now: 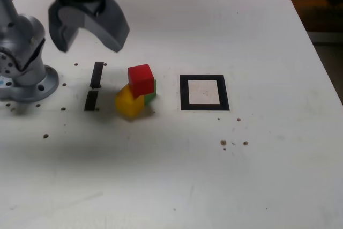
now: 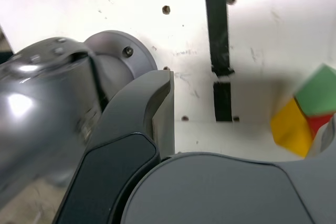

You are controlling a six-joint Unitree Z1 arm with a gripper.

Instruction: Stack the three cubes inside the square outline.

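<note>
In the wrist view, find the gripper (image 2: 252,97) nearest the camera, with its fingers spread wide and a broad space between them. In the exterior view, locate the same gripper raised over the far left part of the white table (image 1: 284,170), pointing downward and slightly blurred.

Locate the three cubes grouped closely on the near side of the gripper and to its right in the exterior view. Identify the yellow cube (image 1: 129,102) at the left and near side of the group, the green cube (image 1: 150,92) at the right and farther back, partly hidden, and the red cube (image 1: 140,80) overlapping both in that view. Treat the exact support under the red cube as unclear. In the wrist view, note the red cube mostly covered by a gripper finger, with only a small part visible beside yellow and green.

Find the square outline (image 1: 185,93) to the right of the cubes, well apart from them, with white tabletop showing within. To the left of the cubes, identify two black tape strips (image 1: 97,74), arranged one farther and one nearer. Farther left, locate the round arm base (image 1: 38,92) on the table
</note>
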